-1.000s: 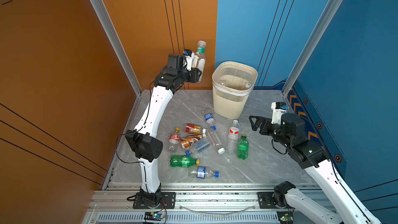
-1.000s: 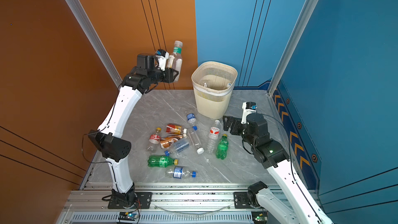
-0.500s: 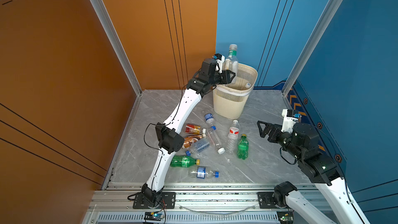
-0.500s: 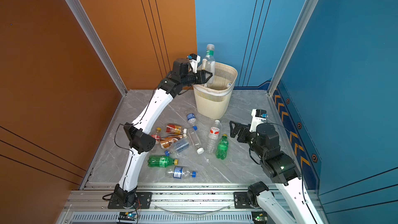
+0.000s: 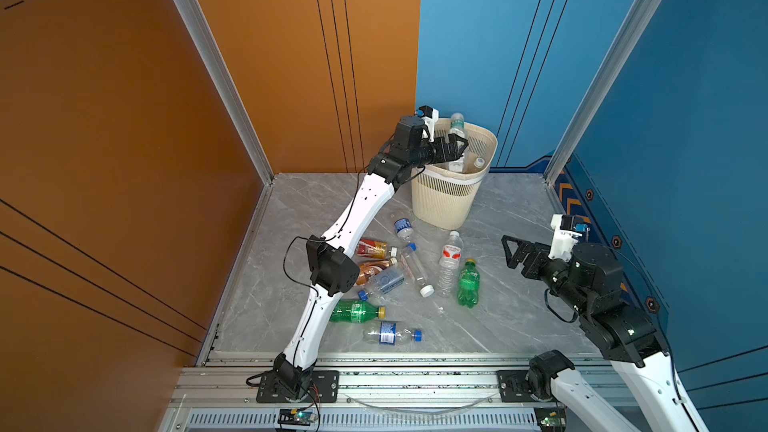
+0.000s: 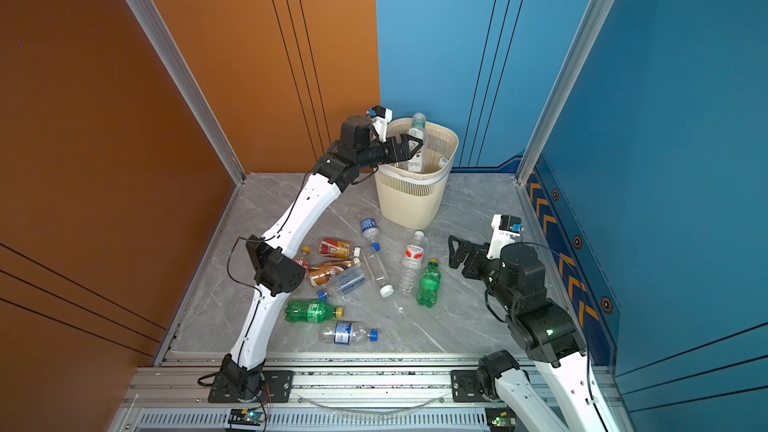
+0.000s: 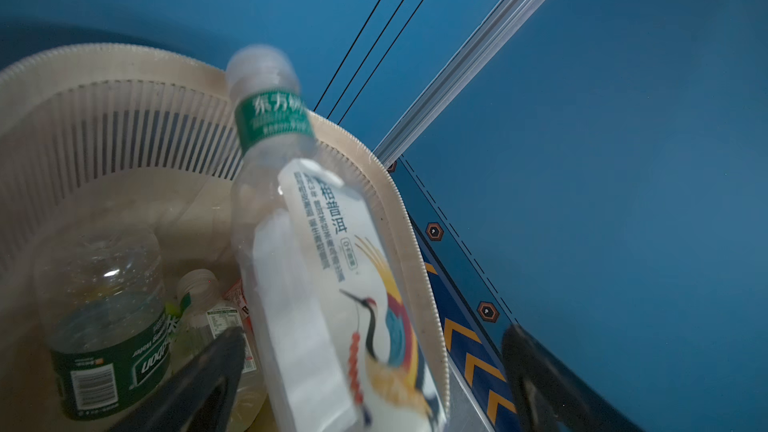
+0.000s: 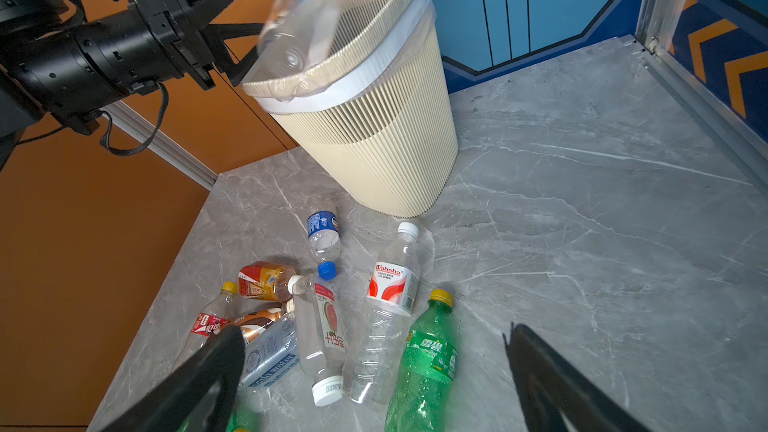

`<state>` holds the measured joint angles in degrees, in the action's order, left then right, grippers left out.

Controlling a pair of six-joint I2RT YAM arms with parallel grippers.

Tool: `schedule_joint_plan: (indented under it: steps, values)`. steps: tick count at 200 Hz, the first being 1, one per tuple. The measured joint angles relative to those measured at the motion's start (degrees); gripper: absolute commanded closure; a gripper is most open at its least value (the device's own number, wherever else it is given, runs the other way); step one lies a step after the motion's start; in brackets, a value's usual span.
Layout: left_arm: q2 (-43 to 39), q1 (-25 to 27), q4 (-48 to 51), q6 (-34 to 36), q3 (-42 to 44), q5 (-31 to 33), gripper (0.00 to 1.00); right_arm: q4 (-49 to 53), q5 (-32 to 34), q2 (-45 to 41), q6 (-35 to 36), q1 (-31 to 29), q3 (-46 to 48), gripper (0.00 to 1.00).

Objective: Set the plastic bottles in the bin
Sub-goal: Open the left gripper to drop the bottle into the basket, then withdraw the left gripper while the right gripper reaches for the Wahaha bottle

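Left gripper spread wide over bin rim, bottle ungripped.

Crane-label bottle is only slightly blurred over the bin, and its base is cut off at the frame edge (the cap is a pale blur too). From the right wrist, that bottle is a streak at the rim, top clipped. Left gripper: only two dark, out-of-focus fingers show. In a top view the left arm's elbow covers part of the brown bottles. Labels in both top views are too small to read.
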<state>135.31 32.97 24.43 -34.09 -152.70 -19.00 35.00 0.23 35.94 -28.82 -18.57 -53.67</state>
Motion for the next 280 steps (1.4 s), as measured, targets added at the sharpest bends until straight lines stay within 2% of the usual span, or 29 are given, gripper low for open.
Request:
schedule_joint_plan:
  steps: [50, 82, 115, 142, 179, 205, 240, 280]
  values:
    - [-5.6, 0.1, 0.0, 0.7, 1.5, -0.2, 0.02, 0.0, 0.0, 0.5, -0.5, 0.6, 0.3, 0.00]
    - [-15.5, 0.3, -0.4, 4.1, 9.4, 0.8, 0.02, 0.1, 0.0, 2.4, -1.8, 0.6, 1.2, 0.00]
    - [-31.3, 1.0, -1.2, 9.8, 26.4, 7.2, 0.02, 0.1, 0.0, 5.2, -3.8, 0.5, 2.6, 0.00]
    - [-46.3, 1.2, -4.0, 13.2, 47.2, 15.8, 0.02, 0.0, 0.1, 8.0, -5.5, -1.4, 3.8, 0.01]
    - [-64.1, 0.6, -6.9, 12.4, 79.2, 26.5, 0.02, -0.4, 4.7, 14.7, -7.3, -9.6, 4.1, 0.01]
    - [-74.5, -1.6, -4.7, 9.1, 95.9, 30.7, 0.02, -1.7, 7.9, 19.6, -9.1, -15.2, 4.1, 0.01]
    - [-84.8, -4.9, -1.8, 5.9, 104.0, 33.6, 0.02, -5.0, 10.4, 25.9, -11.5, -18.6, 4.1, 0.02]
    - [-88.7, -6.3, -1.3, 4.4, 106.4, 34.2, 0.02, -8.6, 11.1, 32.5, -13.7, -20.2, 4.1, 0.04]
